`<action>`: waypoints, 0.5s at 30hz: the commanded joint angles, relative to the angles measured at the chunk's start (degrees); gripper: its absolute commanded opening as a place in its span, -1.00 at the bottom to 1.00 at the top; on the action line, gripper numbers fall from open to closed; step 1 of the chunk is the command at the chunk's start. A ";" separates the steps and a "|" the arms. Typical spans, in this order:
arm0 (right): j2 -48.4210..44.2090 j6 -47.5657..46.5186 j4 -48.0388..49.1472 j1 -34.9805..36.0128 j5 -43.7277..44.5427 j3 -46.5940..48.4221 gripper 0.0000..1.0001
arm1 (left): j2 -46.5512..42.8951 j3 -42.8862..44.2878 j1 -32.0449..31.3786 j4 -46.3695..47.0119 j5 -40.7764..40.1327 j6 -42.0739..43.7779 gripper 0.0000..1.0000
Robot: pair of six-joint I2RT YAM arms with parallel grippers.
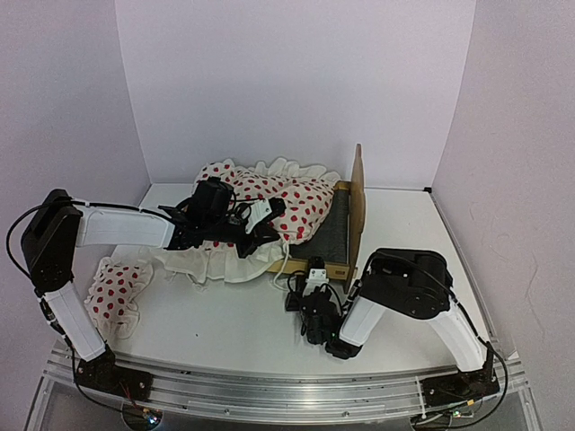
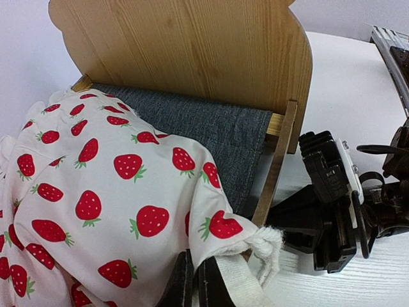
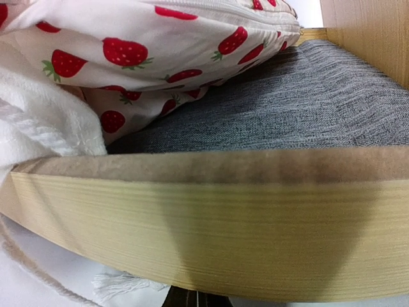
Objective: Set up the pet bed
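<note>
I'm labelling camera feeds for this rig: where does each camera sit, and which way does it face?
Top external: above and behind the bases, looking down at left arm, right arm, pet bed, strawberry cloth.
Left wrist: on the left arm, facing the headboard; left fingers at bottom.
Right wrist: low beside the side rail, looking across the mattress; right fingers barely show.
Both wrist views share the mattress and strawberry cloth.

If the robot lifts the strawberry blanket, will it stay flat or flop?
Probably flop: the blanket sags in folds over the bed. It looks thin and light, so likely easy to lift. Its ruffled edge might snag on the wood.
</note>
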 commanded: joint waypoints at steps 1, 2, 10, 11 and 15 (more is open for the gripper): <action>-3.07 3.16 2.20 -1.15 -0.62 -4.82 -1.00 | -0.52 1.33 -0.21 1.84 -0.06 -0.20 -1.00; -4.32 3.10 2.08 -1.08 -1.84 -5.87 -1.00 | -0.46 1.38 -0.21 1.91 0.09 -0.25 -1.00; -18.64 10.70 -8.39 0.34 -11.43 -20.21 -1.00 | -0.02 0.54 -0.78 3.99 2.19 -1.10 -1.00; -21.15 13.06 -11.42 0.42 -12.11 -21.86 -1.00 | 0.23 0.48 -1.15 4.54 2.43 -1.31 -1.00; -28.57 18.32 -20.51 0.43 -15.51 -26.46 -1.00 | 2.25 1.62 -2.97 6.15 2.38 -2.04 -1.00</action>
